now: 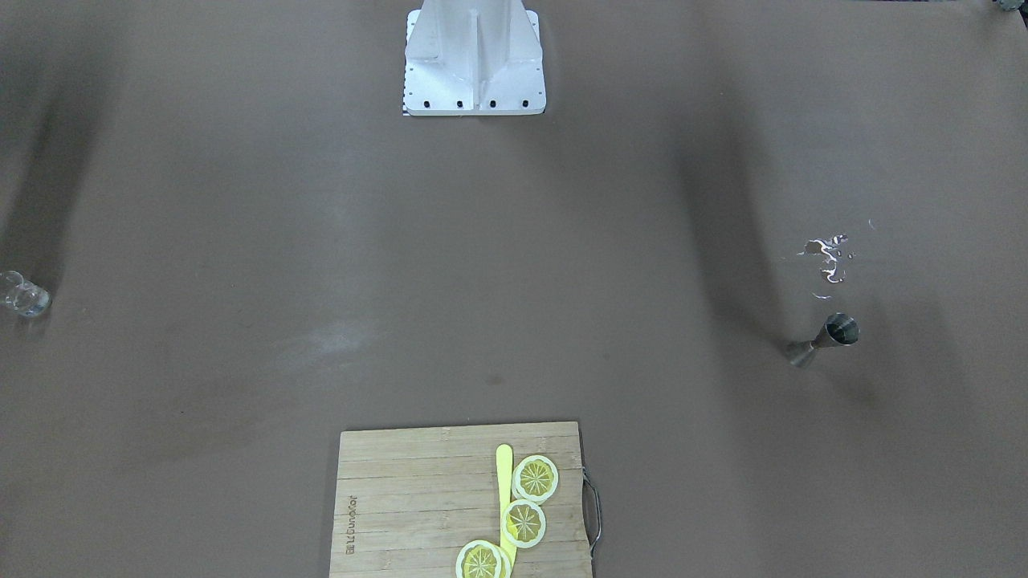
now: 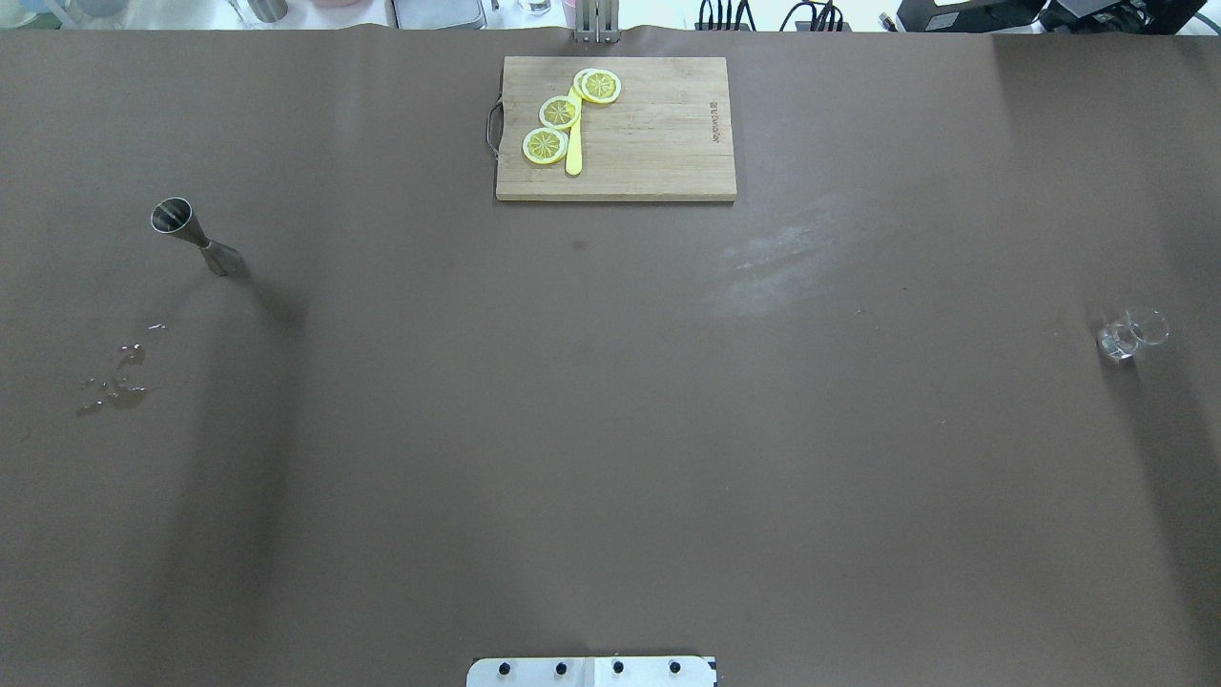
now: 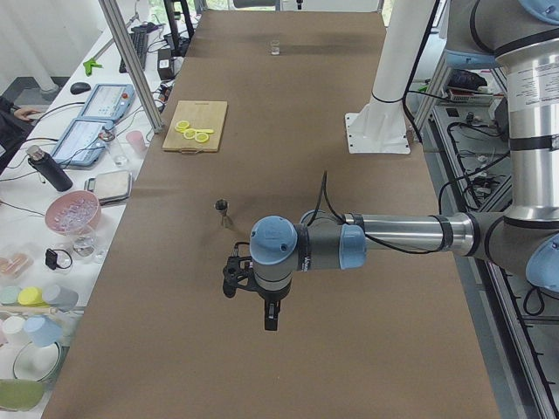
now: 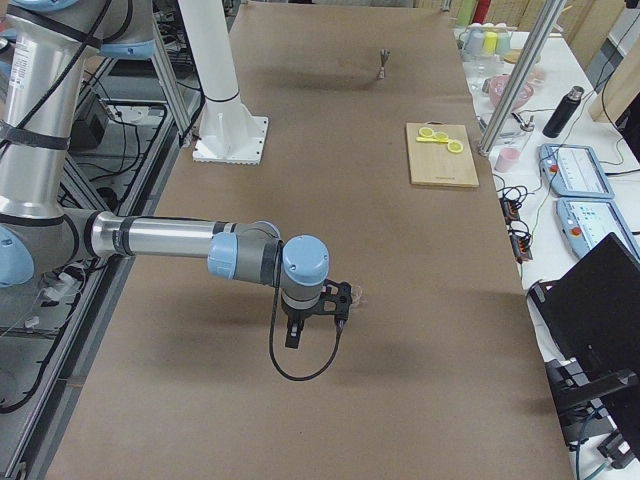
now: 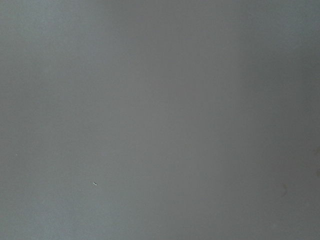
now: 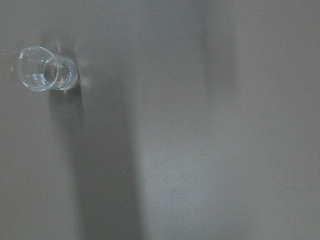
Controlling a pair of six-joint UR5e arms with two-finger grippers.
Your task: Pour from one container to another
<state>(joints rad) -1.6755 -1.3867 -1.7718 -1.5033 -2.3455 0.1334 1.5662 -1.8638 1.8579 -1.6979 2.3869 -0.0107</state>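
Observation:
The steel jigger (image 2: 196,237) stands upright on the brown table on my left side, also seen in the front view (image 1: 827,339) and the left side view (image 3: 222,209). The clear glass (image 2: 1130,334) stands far off on my right side (image 1: 24,295); the right wrist view has it at the upper left (image 6: 46,75). My left gripper (image 3: 233,281) hovers above the table, short of the jigger. My right gripper (image 4: 340,300) hangs close beside the glass (image 4: 358,294). Both grippers show only in side views, so I cannot tell whether they are open or shut. The left wrist view holds only bare table.
A small wet spill (image 2: 119,382) lies on the table near the jigger. A wooden cutting board (image 2: 649,143) with lemon slices (image 2: 561,112) and a yellow knife lies at the far middle edge. The robot's white base (image 1: 474,60) stands at the near middle.

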